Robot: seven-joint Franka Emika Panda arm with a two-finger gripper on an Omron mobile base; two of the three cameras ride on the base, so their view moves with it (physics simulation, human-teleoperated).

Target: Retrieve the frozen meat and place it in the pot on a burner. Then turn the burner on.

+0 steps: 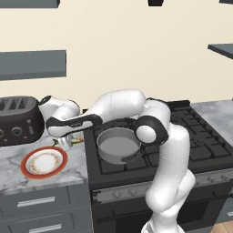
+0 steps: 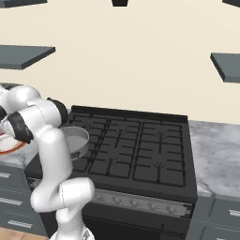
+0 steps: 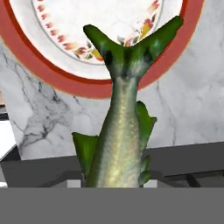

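Left base view: the white arm reaches from the lower right toward 9 o'clock, over the black cooktop (image 1: pixel 182 136), so that its gripper (image 1: pixel 72 142) hangs above the marble tabletop (image 1: pixel 13 175) just left of the stove edge. A bit of the frozen meat (image 1: pixel 76 141) shows at the gripper, greenish-yellow, hanging clear of the surface. The pot (image 1: pixel 118 144) sits on the front-left burner (image 1: pixel 119 157), at 3 o'clock from the gripper. A white plate (image 1: pixel 44 162) with a red-orange rim lies on the tabletop at 7 o'clock from the gripper, and a dark toaster (image 1: pixel 20 119) stands at 10 o'clock.

Right base view: the arm bends up at the left edge; part of the pot (image 2: pixel 77 139) shows behind it on the front-left burner (image 2: pixel 84 161), and a sliver of the plate (image 2: pixel 9 146) lies at 9 o'clock.

Hand view: the frozen meat (image 3: pixel 120 135) rises from the bottom centre, forked green tail pointing to 12 o'clock over the plate (image 3: pixel 65 81). The gripper is pinching the fish at its lower end, its tips showing on both sides of the body.
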